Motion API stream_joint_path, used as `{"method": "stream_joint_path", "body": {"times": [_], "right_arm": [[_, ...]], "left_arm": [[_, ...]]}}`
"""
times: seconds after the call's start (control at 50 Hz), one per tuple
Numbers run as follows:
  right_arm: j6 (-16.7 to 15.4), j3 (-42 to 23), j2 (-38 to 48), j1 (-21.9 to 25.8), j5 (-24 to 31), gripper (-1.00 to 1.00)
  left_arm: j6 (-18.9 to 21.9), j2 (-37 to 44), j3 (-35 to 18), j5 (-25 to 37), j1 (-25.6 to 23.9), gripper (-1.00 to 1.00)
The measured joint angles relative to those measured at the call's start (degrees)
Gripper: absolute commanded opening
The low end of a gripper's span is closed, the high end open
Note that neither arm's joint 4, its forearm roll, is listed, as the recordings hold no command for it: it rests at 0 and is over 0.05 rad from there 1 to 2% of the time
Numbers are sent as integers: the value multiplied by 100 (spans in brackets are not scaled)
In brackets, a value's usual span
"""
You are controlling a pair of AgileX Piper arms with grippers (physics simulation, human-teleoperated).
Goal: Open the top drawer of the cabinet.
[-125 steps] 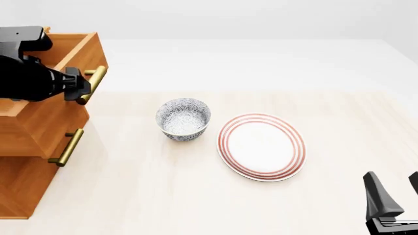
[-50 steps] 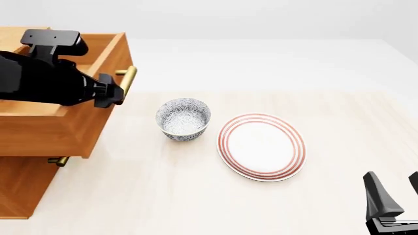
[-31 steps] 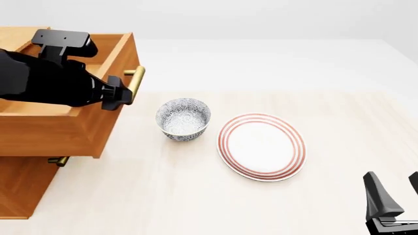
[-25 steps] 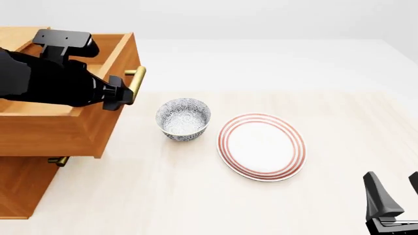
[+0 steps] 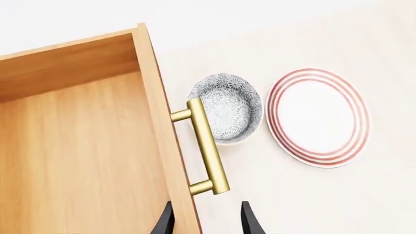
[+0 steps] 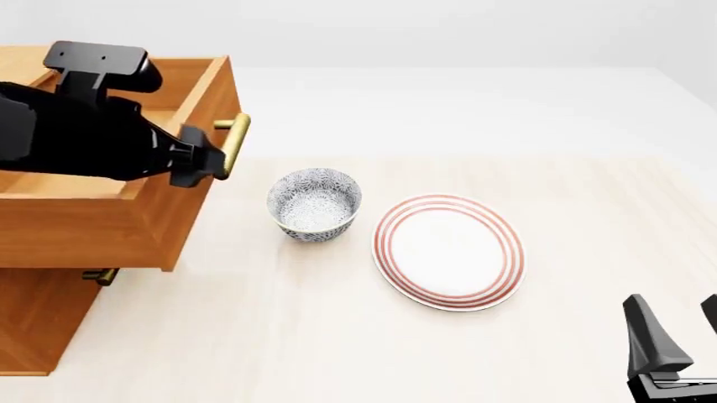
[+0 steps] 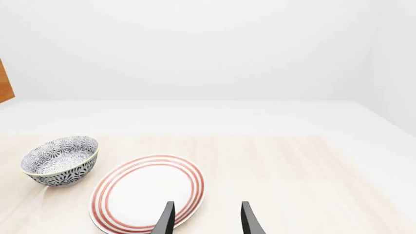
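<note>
Left gripper of mine hangs released just above the brass handle.
Top drawer pulled out; right gripper idle, spread.

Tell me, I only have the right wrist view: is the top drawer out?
Observer: Yes. In the front view the top drawer juts well out of the cabinet.
Operator: Is the left gripper on the handle?
Observer: No. The left wrist view shows the handle, with no gripper fingers on it.
Operator: Any room to the bowl?
Observer: The bowl sits beside the handle, apart from the drawer.
</note>
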Motion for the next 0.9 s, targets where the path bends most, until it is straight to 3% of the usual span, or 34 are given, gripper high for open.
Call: {"method": "stream_joint_path", "body": {"times": [0.9], "right_arm": [[0,0,0,0,0,100]], "left_arm": [[464,-828,-307,552,139,100]]}}
